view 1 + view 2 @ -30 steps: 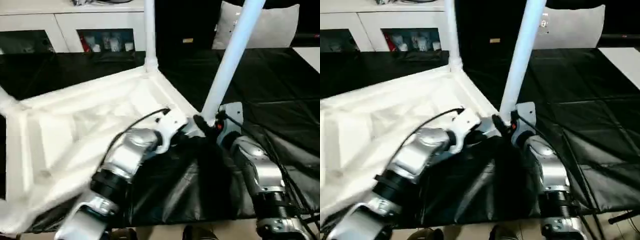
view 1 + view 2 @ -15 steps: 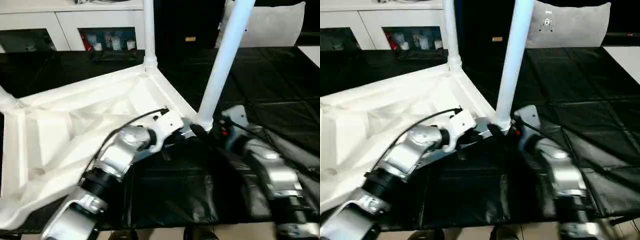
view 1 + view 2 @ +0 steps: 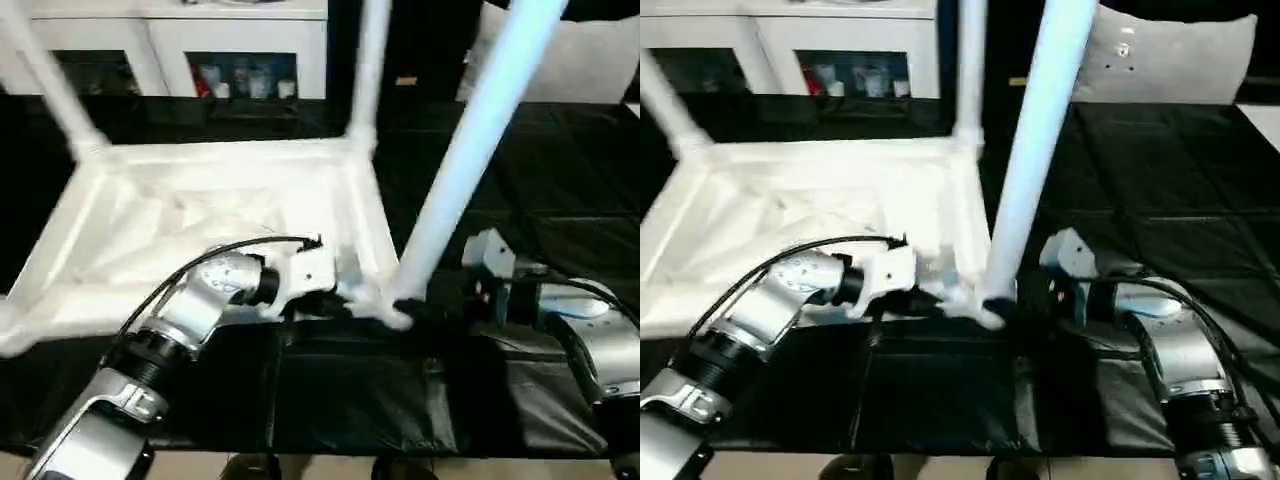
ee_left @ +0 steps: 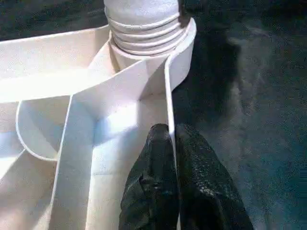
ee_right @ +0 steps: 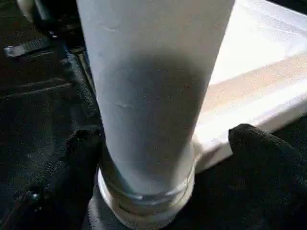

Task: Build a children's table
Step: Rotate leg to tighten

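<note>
Left claw (image 4: 173, 143) stays clenched on the rim of the upturned white plastic children's table (image 3: 230, 210). Right claw (image 5: 163, 158) straddles, unclenched, the near-corner tube leg (image 3: 470, 160), straighter than before, seemingly seated.

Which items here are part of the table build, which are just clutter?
Job:
- white plastic table top, upside down, ribbed
- white tube legs, nearest
- left gripper, pinching the top's edge wall
- right gripper, around the nearest leg's base

Lying about:
- white cabinet
- grey cushion
- black work surface
</note>
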Controlling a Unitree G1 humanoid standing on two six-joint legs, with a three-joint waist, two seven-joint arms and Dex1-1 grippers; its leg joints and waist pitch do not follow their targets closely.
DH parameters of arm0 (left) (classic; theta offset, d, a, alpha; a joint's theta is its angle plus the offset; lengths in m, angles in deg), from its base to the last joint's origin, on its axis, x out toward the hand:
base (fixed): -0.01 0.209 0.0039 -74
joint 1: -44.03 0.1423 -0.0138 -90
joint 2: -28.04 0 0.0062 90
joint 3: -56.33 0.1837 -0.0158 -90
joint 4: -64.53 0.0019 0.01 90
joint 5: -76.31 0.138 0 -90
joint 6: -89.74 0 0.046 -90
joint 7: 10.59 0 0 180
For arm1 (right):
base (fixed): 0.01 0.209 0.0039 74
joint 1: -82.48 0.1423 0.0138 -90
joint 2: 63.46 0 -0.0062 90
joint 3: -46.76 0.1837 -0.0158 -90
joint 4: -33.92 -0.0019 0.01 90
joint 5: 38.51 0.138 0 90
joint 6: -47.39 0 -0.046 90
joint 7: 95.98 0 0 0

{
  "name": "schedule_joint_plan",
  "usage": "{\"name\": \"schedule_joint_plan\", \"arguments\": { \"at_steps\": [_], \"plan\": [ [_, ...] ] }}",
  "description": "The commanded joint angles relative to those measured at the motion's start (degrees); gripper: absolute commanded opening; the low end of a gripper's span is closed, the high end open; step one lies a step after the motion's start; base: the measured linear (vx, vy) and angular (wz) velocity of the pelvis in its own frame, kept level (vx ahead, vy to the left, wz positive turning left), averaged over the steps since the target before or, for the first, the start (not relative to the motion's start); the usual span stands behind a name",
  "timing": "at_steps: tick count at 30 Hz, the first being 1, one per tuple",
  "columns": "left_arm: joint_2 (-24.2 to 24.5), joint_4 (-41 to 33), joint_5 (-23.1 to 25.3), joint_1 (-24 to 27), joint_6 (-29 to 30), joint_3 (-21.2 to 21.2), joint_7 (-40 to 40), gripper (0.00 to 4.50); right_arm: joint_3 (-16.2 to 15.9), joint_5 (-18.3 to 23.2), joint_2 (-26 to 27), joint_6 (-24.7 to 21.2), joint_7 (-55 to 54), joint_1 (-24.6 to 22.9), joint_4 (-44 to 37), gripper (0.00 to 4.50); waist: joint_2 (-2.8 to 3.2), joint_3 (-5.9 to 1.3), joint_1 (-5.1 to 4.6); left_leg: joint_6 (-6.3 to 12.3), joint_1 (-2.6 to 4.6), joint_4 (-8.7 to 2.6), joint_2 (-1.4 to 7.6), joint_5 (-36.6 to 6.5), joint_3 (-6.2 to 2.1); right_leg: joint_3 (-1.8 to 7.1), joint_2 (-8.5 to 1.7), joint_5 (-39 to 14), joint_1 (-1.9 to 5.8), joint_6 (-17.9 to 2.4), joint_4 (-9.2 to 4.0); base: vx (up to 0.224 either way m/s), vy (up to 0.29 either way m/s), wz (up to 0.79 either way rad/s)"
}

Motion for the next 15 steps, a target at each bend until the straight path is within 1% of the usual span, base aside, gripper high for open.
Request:
{"name": "schedule_joint_plan", "arguments": {
  "at_steps": [1, 2, 3, 4, 5, 8, 9, 11, 13, 15],
  "plan": [
    [0.81, 0.04, 0.31, -1.3, -1.97, 1.85, 3.51, 0.0, -0.57, 0.51, -1.27, 0.18, 2.1, 0.13, -1.49, 4.13, -0.62, -4.19, -0.19, 4.27, 1.29, -4.21, 3.1, -14.43, -1.14, 2.36, -3.21, -17.04, 2.9, -13.62, -3.48, 0.0, 0.0, 0.0],
    [1.73, 0.61, -0.34, -1.99, -2.95, 1.9, 5.91, 0.0, -1.66, 0.84, -1.53, -0.07, 3.86, 0.42, -1.41, 4.13, -0.76, -4.16, -0.23, 4.34, 1.18, -4.19, 3.04, -14.34, -1.11, 2.34, -3.22, -17.13, 2.94, -13.49, -3.5, 0.0, 0.0, 0.0],
    [1.92, 0.7, -0.57, -2.17, -3.19, 1.89, 6.66, 0.0, -1.97, 0.79, -1.43, 0.15, 4.14, 0.62, -1.15, 3.97, -0.69, -4.2, -0.25, 4.25, 1.21, -4.24, 3.12, -14.24, -1.15, 2.36, -3.25, -17.29, 2.92, -13.44, -3.41, 0.0, 0.0, 0.0],
    [2.0, 0.72, -0.66, -2.25, -3.31, 1.9, 6.97, 0.0, -2.12, 0.85, -1.33, 0.08, 4.35, 0.73, -1.03, 3.8, -0.68, -4.2, -0.25, 4.23, 1.2, -4.23, 3.11, -14.09, -1.16, 2.35, -3.23, -17.21, 2.89, -13.5, -3.39, 0.0, 0.0, 0.0],
    [2.11, 0.94, -0.85, -2.4, -3.72, 1.9, 7.62, 0.0, -2.32, 0.91, -1.13, -0.03, 4.95, 0.93, -0.73, 3.72, -0.75, -4.18, -0.22, 4.2, 1.28, -4.19, 3.09, -13.99, -1.09, 2.39, -3.23, -17.16, 2.77, -13.61, -3.45, 0.0, 0.0, 0.0],
    [2.23, 1.21, -0.81, -2.56, -4.29, 2.01, 8.22, 0.0, -2.68, 0.98, -0.84, -0.39, 5.76, 1.11, -0.35, 3.64, -0.72, -4.3, -0.17, 4.33, 1.18, -4.13, 3.17, -13.22, -1.12, 2.4, -3.29, -15.87, 2.89, -14.04, -3.21, 0.0, 0.0, 0.0],
    [2.23, 1.27, -0.8, -2.57, -4.39, 1.98, 8.31, 0.0, -2.74, 1.09, -0.82, -0.56, 5.9, 1.08, -0.4, 3.36, -0.73, -4.32, -0.17, 4.45, 1.2, -4.11, 3.19, -12.64, -1.1, 2.4, -3.26, -15.0, 2.88, -14.27, -3.11, 0.0, 0.0, 0.0],
    [2.18, 1.67, -0.92, -2.7, -4.8, 1.94, 8.55, 0.0, -2.9, 1.29, -0.83, -0.48, 6.08, 1.08, -0.4, 3.29, -0.71, -4.3, -0.14, 4.7, 1.16, -4.08, 3.17, -12.38, -1.08, 2.38, -3.24, -14.54, 2.91, -14.5, -3.05, 0.0, 0.0, 0.0],
    [2.21, 1.82, -1.09, -2.74, -5.0, 1.97, 8.72, 0.0, -2.98, 1.45, -0.87, -0.46, 6.24, 1.03, -0.45, 3.24, -0.74, -4.25, -0.14, 4.71, 1.16, -4.07, 3.13, -12.65, -1.05, 2.4, -3.28, -15.16, 2.9, -14.44, -3.15, 0.0, 0.0, 0.0],
    [2.34, 1.88, -1.38, -2.65, -5.16, 2.05, 9.14, 0.0, -3.07, 1.7, -0.86, -0.65, 6.58, 0.86, -0.59, 2.87, -0.76, -4.14, -0.15, 4.34, 1.18, -4.15, 3.12, -13.36, -1.08, 2.4, -3.32, -16.8, 2.88, -13.98, -3.33, 0.0, 0.0, 0.0]
  ]
}}
